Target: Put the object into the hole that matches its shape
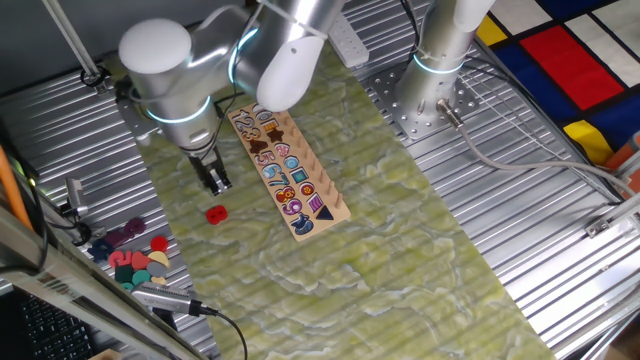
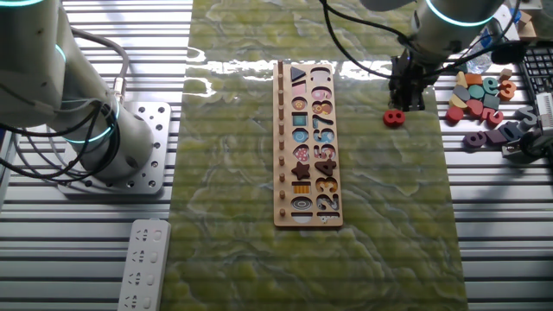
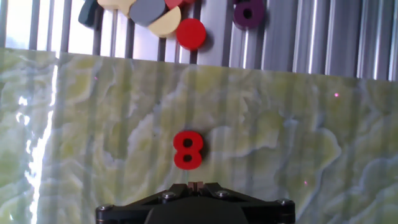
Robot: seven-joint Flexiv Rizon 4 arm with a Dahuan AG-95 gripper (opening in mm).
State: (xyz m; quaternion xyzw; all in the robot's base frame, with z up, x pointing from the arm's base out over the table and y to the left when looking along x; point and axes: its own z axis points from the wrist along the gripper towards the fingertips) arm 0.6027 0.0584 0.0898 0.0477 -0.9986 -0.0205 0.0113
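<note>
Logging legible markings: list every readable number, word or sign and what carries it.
"8": the shape of the red piece on the green mat.
"2 3 4 5 6 7 8 9": number slots along the wooden puzzle board.
Pile of loose pieces: too small to read.
No words or brands.

A green marbled mat (image 2: 380, 199) covers the middle of the ribbed metal counter (image 2: 510, 250). In the other fixed view, a long wooden puzzle board (image 2: 304, 147) lies lengthwise at the centre, with coloured slots for numbers and shapes. At 2 o'clock from it, off the mat, sits a heap of loose pieces (image 2: 486, 108). At 7 o'clock, a white power strip (image 2: 143, 263) rests on the counter.
</note>
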